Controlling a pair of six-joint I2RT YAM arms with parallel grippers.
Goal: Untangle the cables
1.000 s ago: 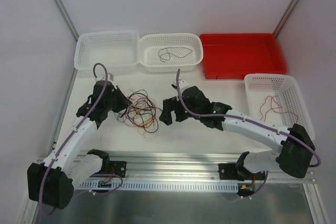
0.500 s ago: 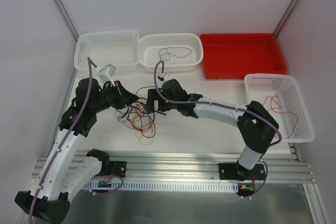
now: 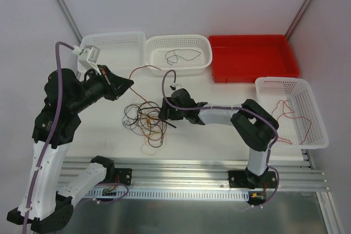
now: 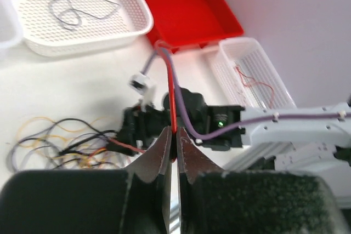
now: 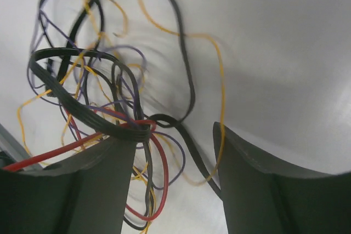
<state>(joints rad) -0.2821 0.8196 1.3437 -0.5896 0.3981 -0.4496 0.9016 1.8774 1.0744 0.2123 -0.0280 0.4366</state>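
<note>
The cables [image 3: 145, 125] lie as a tangle of black, red, yellow and purple wires on the white table. My left gripper [image 3: 130, 82] is raised to the left of the tangle and is shut on a red cable [image 4: 171, 91], which runs taut from its jaws [image 4: 175, 135] down to the bundle. My right gripper [image 3: 163, 114] is low over the tangle's right side. In the right wrist view it [image 5: 174, 152] is open, and red, black, purple and yellow strands [image 5: 159, 157] cross the gap between its fingers [image 5: 98, 184].
Along the back stand a white basket [image 3: 112, 41], a second white basket [image 3: 204, 53] holding a dark cable [image 3: 178, 56], and a red tray [image 3: 252, 72]. Another white basket [image 3: 315, 119] at the right holds a red cable [image 3: 282, 110].
My left arm rose and drew back to the left, pulling the red cable taut out of the tangle. My right gripper moved left onto the bundle, and its jaws narrowed.
</note>
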